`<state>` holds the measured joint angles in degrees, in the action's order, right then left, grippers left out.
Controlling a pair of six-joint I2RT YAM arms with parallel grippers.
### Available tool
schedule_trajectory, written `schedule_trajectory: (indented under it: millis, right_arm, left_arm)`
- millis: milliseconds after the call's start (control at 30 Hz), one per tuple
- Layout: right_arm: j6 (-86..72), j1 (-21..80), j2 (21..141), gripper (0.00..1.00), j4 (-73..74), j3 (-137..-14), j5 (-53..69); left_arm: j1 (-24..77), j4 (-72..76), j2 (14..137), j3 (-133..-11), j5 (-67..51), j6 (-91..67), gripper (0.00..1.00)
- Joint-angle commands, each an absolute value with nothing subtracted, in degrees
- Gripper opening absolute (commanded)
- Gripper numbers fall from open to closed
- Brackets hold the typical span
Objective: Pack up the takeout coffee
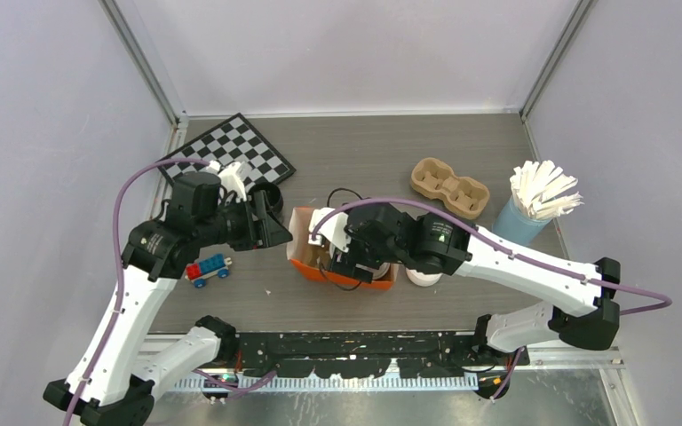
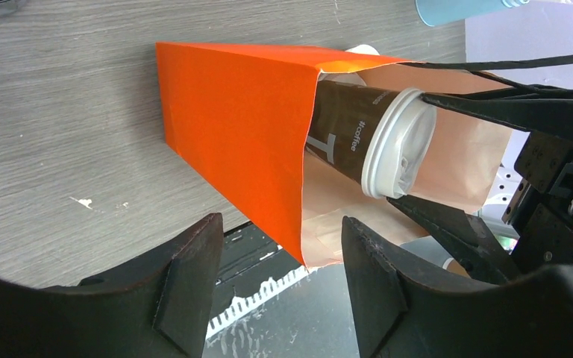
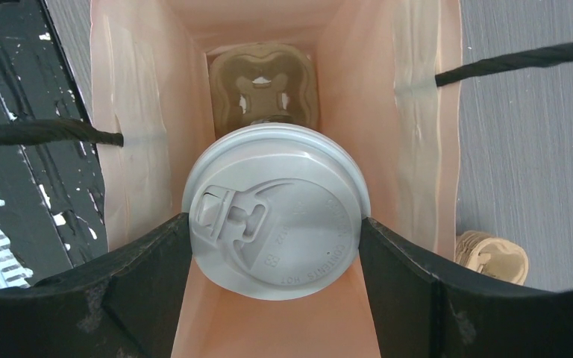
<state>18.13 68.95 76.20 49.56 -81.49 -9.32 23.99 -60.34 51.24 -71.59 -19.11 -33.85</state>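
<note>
Takeout coffee (image 3: 276, 212) was gripped at its white lid rim by the right claw (image 3: 276, 235), one finger (image 3: 142, 283) on each side of the lid, clenched on it. Cup was partly down inside the orange bag (image 3: 410, 149), brown body below the bag's mouth and lid up near the opening. A brown cup carrier (image 3: 265, 82) lay at the bag's bottom, under the cup. Black cord handles (image 3: 45, 133) stuck out from both bag walls.

Left claw (image 2: 280, 224) was released, nothing between its fingers, hanging just beside the bag's orange side without touching it; from that view the takeout coffee showed tilted in the bag's mouth.

Bag stood on the grey worktop (image 1: 364, 151) between the two arms. White disc (image 1: 424, 278) lay just right of the bag. Farther out: second cup carrier (image 1: 448, 186), blue cup of white sticks (image 1: 519, 217), chessboard (image 1: 231, 151), toy car (image 1: 207, 269) near the left arm.
</note>
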Motion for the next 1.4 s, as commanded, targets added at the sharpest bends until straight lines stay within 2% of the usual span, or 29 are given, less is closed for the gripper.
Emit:
schedule_trajectory:
  millis: [0, 233, 667, 800, 1067, 1367]
  right_arm:
    - [16.1, 69.4, 73.5, 0.71, 47.4, -81.4, -11.1]
    - [15.9, 69.5, 72.5, 0.71, 48.0, -80.9, -11.8]
    - [15.9, 70.9, 71.4, 0.70, 48.3, -78.4, -12.0]
    - [15.7, 71.5, 71.0, 0.71, 48.4, -78.1, -12.6]
    - [16.8, 71.7, 71.9, 0.71, 47.0, -78.6, -14.8]
    - [23.4, 70.2, 77.6, 0.71, 43.9, -81.7, -22.9]
  left_arm:
    - [23.9, -58.7, 51.2, -72.7, -19.4, -35.1, 0.60]
    - [23.8, -52.2, 52.3, -71.1, -21.5, -35.9, 0.58]
    - [23.8, -49.6, 57.0, -71.0, -22.0, -34.1, 0.47]
    - [23.8, -50.0, 57.6, -71.5, -23.4, -33.2, 0.35]
    - [23.8, -47.9, 55.9, -70.4, -25.3, -31.8, 0.00]
    - [23.8, -39.3, 55.8, -67.7, -24.7, -29.5, 0.00]
